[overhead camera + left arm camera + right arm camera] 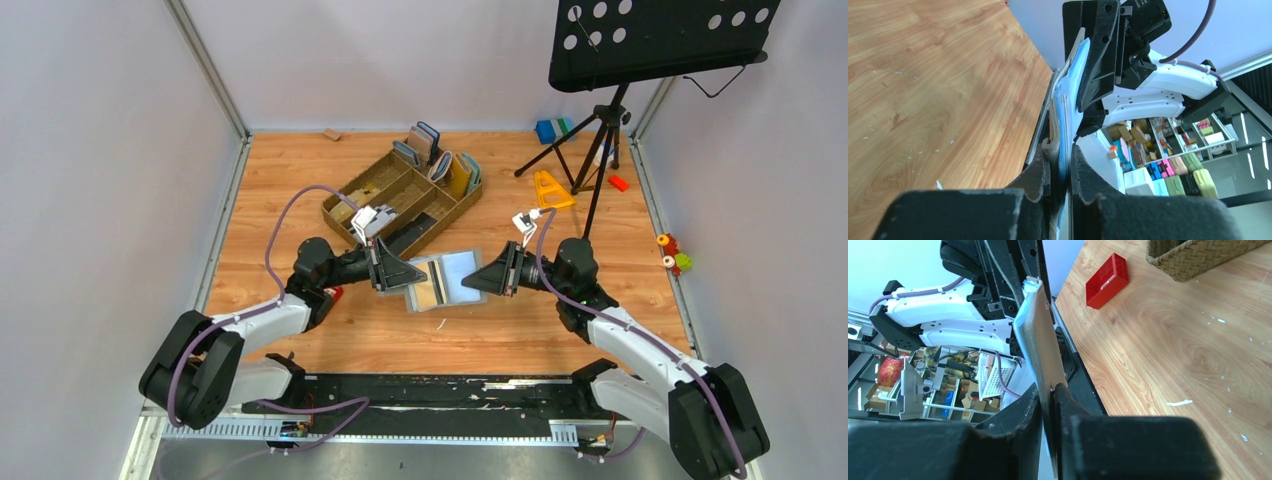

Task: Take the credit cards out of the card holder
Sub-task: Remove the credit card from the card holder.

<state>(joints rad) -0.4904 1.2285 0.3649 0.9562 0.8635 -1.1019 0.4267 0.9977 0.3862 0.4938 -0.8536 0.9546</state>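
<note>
From above, you see the flat grey bi-fold card holder spread open over the wooden bench, between left claw and right claw. Left wrist: your claw pinches one edge. Right wrist: your claw clamps the opposite edge.

Seen from above, both side edges of the card holder are hidden under the left tool and right tool. Its slots are too small to tell whether they hold cards. The wrist views show it only edge-on, and the basket is cut off at the top.
</note>
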